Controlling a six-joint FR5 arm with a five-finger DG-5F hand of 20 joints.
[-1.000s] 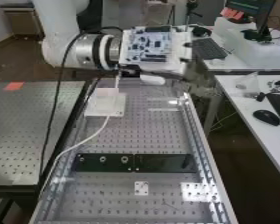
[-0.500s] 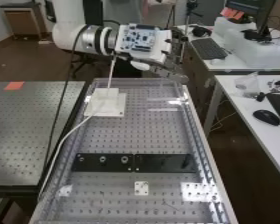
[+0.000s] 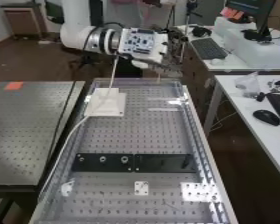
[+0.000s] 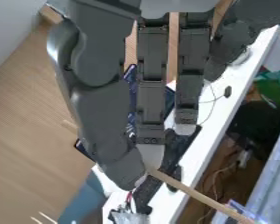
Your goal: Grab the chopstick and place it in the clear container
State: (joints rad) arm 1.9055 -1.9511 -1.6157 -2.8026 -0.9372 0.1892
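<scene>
The hand (image 4: 105, 117) has the chopstick (image 4: 198, 194) pinched between thumb and finger, poking out at a slant past their tips, so I'd guess it needs tipping upright before drop-in.

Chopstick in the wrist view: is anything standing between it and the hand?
Nothing visible stands between them: the hand has the chopstick pinched, with its long free end sticking out.
</scene>
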